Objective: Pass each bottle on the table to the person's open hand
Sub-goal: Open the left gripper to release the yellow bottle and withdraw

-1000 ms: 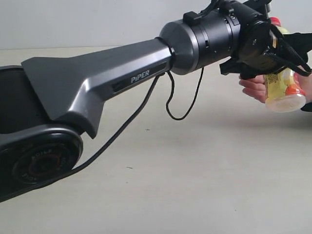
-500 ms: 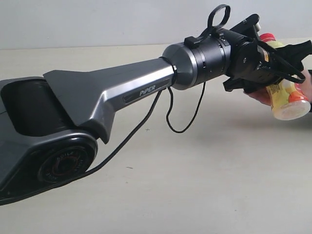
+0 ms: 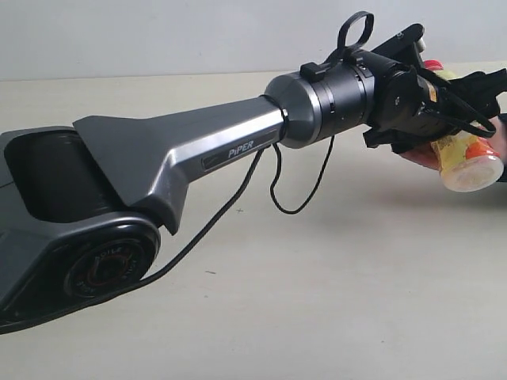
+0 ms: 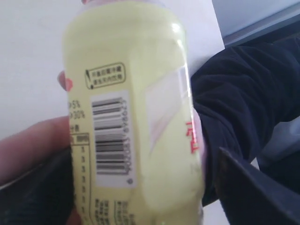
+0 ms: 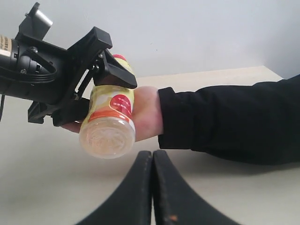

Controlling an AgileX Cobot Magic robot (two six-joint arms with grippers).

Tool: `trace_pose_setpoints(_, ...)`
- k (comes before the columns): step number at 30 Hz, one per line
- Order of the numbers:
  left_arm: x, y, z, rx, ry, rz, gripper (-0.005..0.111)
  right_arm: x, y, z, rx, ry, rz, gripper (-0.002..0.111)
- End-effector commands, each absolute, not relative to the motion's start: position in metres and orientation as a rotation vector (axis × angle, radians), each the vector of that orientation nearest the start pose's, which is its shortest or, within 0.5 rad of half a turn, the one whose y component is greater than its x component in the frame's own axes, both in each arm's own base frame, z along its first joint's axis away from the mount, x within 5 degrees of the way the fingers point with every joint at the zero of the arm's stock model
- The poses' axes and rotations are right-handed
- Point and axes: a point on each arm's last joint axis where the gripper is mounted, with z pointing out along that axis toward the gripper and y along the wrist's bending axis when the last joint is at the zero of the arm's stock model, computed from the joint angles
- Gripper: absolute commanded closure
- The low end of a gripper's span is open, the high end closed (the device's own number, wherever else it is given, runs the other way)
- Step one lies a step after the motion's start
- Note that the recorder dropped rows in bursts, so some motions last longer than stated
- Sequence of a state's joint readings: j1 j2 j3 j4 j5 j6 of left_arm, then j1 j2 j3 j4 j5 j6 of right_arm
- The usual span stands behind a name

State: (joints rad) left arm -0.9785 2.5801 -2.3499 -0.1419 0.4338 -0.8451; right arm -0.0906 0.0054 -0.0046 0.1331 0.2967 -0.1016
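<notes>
A yellow bottle [image 3: 469, 161] with a red cap lies tilted in the person's open hand [image 3: 417, 155] at the far right, above the table [image 3: 333, 293]. My left gripper [image 3: 461, 119] reaches across and stands around the bottle. In the left wrist view the bottle [image 4: 136, 117] fills the space between the jaws, with a gap to one finger [image 4: 248, 192], so the gripper [image 4: 140, 180] is open. The right wrist view shows the bottle [image 5: 110, 124] resting on the palm [image 5: 146, 112]. My right gripper [image 5: 152, 157] is shut and empty, well above the table. No other bottles are in view.
The person's black-sleeved forearm [image 5: 225, 122] stretches in from the right over the table. My left arm's long grey link [image 3: 198, 150] and its loose black cable [image 3: 293, 190] span the table's middle, with the arm's base [image 3: 71, 253] at the left.
The left arm settled slightly lower with the bottle in the person's palm. Its jaws have widened around the bottle. The right gripper is not seen earlier.
</notes>
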Motion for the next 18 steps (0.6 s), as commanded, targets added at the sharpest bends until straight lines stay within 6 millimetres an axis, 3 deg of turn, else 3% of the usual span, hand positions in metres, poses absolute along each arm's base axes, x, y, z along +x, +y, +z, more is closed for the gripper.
trace_pose_setpoints(1, 0.325, -0.489, 0.182, 0.039, 2.374, -1.137, 0.026, 0.055, -0.001, 0.187, 0.07, 1.769, -0.014, 0.108)
trace_pose_setpoints(18, 0.33, -0.471, 0.195, 0.221, 2.454, -0.962, 0.023, 0.055, -0.001, 0.187, 0.072, 1.769, -0.013, 0.108)
